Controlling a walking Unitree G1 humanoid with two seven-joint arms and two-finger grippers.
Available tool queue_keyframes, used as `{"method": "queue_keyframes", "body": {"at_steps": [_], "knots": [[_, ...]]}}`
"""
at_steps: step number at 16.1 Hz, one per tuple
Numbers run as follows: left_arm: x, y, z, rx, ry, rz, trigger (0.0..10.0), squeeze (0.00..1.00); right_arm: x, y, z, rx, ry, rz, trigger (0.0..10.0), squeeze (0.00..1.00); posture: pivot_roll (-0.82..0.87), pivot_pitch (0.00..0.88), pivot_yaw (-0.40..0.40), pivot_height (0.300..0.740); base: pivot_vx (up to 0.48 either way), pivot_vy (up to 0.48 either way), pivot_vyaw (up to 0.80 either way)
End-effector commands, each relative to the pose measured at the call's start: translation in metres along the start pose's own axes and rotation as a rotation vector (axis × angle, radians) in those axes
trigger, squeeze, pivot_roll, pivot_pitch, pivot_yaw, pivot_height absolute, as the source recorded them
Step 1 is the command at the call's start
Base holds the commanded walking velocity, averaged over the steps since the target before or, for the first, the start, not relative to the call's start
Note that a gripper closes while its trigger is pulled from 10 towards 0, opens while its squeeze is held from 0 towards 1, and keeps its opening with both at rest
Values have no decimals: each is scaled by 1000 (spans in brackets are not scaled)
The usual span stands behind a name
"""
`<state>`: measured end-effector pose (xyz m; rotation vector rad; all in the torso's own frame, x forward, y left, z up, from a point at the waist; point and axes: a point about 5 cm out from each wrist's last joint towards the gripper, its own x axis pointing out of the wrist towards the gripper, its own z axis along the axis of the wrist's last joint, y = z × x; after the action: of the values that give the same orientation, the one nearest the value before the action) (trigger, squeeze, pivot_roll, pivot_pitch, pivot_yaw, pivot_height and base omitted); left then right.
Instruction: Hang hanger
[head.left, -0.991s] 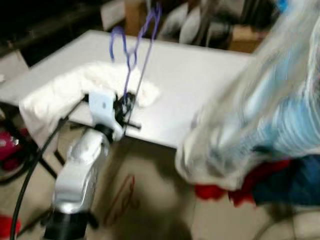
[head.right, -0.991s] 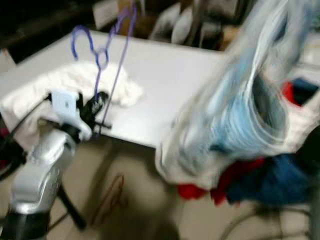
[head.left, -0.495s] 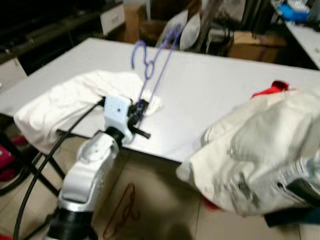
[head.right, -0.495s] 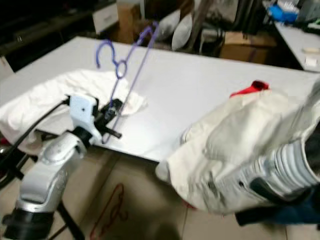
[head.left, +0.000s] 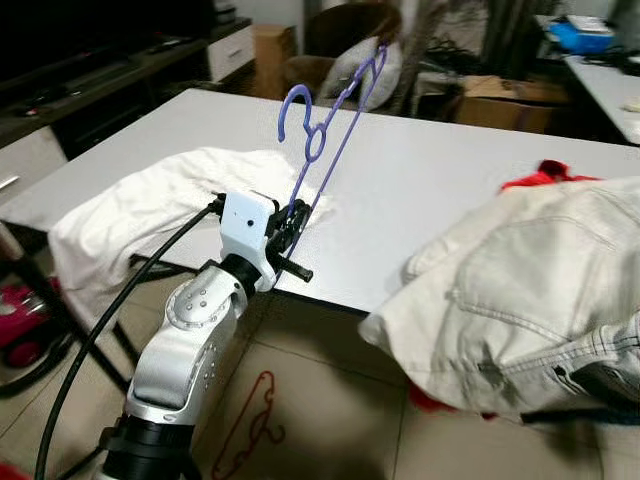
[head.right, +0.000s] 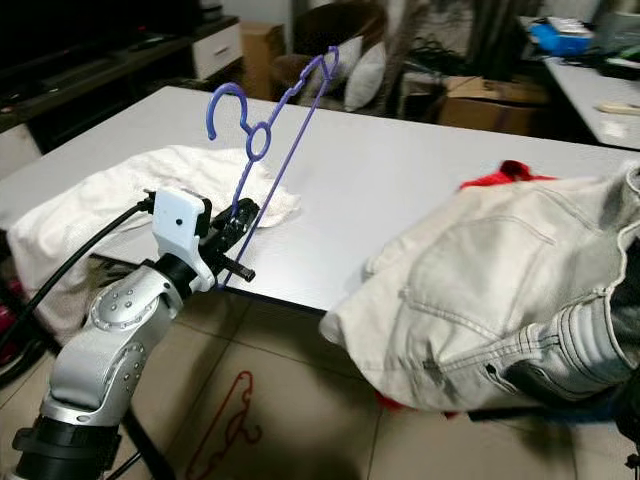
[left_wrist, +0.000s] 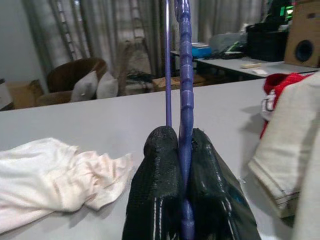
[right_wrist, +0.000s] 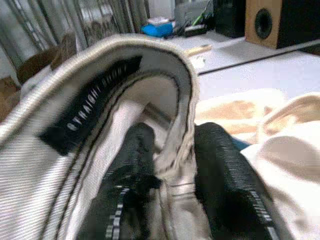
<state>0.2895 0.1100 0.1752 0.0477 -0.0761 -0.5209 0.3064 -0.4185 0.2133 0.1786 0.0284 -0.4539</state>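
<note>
Spreading across the scene, a broad grey table (head.left: 430, 180) with a smooth matte top is being viewed from the robot's head, with a tiled floor (head.left: 330, 410) beneath it. Draped over the table's right part and hanging past its near edge, cream denim trousers (head.left: 520, 300) with stitched seams and a folded waistband are being held up; a red cloth (head.left: 540, 175) is being partly covered by them. On the left part of the table, a crumpled white garment (head.left: 140, 205) of soft fabric is lying, sagging over the edge.

The left arm (head.left: 195, 340), silver and rounded with small dimples, is being raised at the table's near edge, a black cable trailing from it. A thin purple hanger (head.left: 325, 130), of ribbed plastic with a curled hook, is being gripped at one of its shoulder arms by the left gripper (left_wrist: 181, 150), whose textured black fingers (left_wrist: 160, 175) are pressed tightly against it from both sides; the hanger is being held tilted above the table, its hook upward and away from the robot.

In the right wrist view, the trousers' waistband, lined and carrying a black woven label, is being pinched between the two fingers of the right gripper (right_wrist: 172, 165).

On the floor, a red wire hanger (head.left: 250, 425) is lying flat.
</note>
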Motion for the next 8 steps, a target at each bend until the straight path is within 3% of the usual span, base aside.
{"method": "queue_keyframes", "body": {"at_steps": [1, 2, 3, 8], "knots": [[0, 0, 2, 12, -11, 4, 10000, 0, 0, 2, 15, 18, -75, 29, 10000, 1000, -7, 0, 15, 740, 0, 0, 0], [0, 0, 3, 11, -15, 6, 10000, 0, 1, 8, 25, 20, -135, 89, 10000, 1000, -7, 0, 14, 740, 0, 0, 0], [1, 0, 3, 10, -17, 10, 10000, 0, 1, 11, 27, 34, -139, 101, 0, 0, -9, 0, 14, 740, 0, 0, 0], [1, 1, 3, 11, -22, 20, 10000, 0, 2, 16, 16, 44, -113, 119, 0, 0, -6, 0, 9, 740, 0, 0, 0]]}}
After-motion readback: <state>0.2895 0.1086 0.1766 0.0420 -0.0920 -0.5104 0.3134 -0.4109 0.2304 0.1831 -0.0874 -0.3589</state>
